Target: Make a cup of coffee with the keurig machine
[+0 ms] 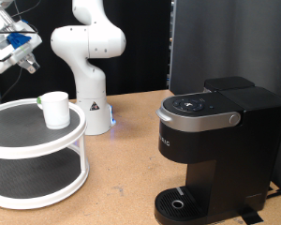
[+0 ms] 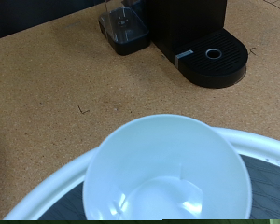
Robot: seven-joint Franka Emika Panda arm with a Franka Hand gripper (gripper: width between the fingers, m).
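Observation:
The white cup (image 1: pixel 55 109) stands upright on the top tier of a round white two-tier stand (image 1: pixel 28 141) at the exterior view's left. A small green part shows at the cup's left edge. My gripper (image 1: pixel 26 62) hangs in the air above and to the left of the cup, apart from it. The wrist view looks straight down into the empty cup (image 2: pixel 168 170); no fingers show there. The black keurig machine (image 1: pixel 215 141) stands at the exterior view's right with its lid down, and nothing sits on its round drip base (image 1: pixel 181 202). It also shows in the wrist view (image 2: pixel 191 33).
The white robot base (image 1: pixel 89 66) stands behind the stand on the brown table (image 1: pixel 131 159). The stand's rim (image 2: pixel 47 191) fills the wrist view's lower part. A clear water tank (image 2: pixel 126 26) sits on the machine's side. Black curtains close the back.

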